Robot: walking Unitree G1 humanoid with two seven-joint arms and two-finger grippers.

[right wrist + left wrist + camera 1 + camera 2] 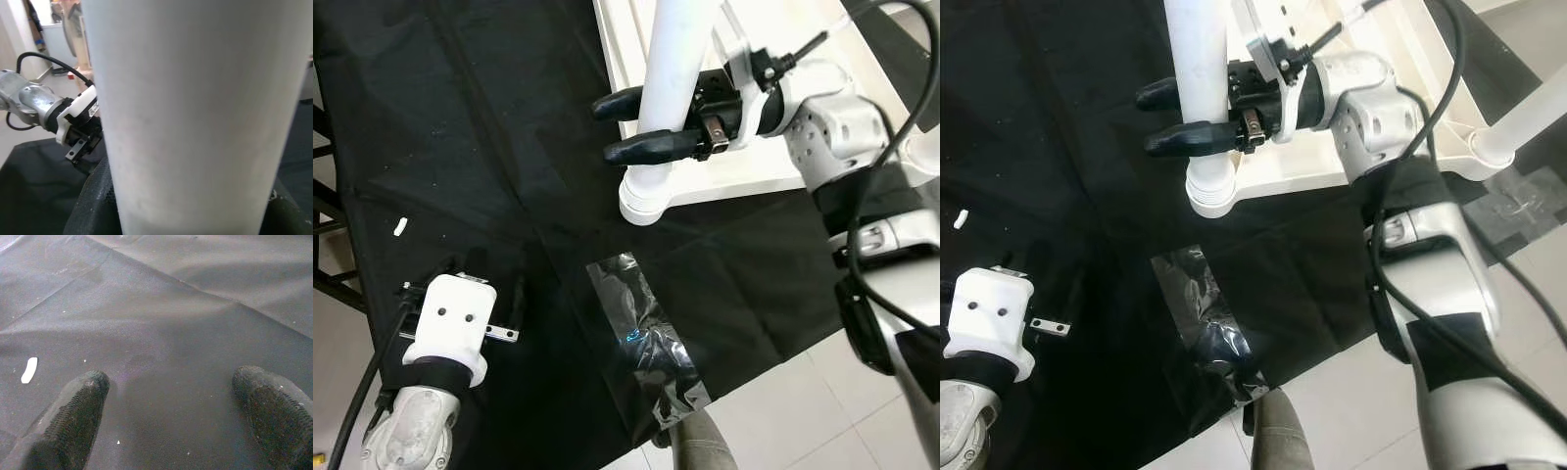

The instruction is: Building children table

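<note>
A white table leg (671,78) stands upright with its round flanged foot (644,201) at the near corner of the white tabletop (744,166), which lies flat on black cloth. My right gripper (613,127) is shut on the leg from the right, one black finger on each side. In the right wrist view the leg (195,112) is very close. Low on the left, my left gripper (173,379) is open just above the black cloth (171,308), holding nothing.
A second white leg (1518,122) stands at another corner of the tabletop. Crinkled clear plastic wrap (651,343) lies on the cloth near its front edge. A small white scrap (400,226) lies to the left. Pale floor tiles (803,411) begin past the cloth's edge.
</note>
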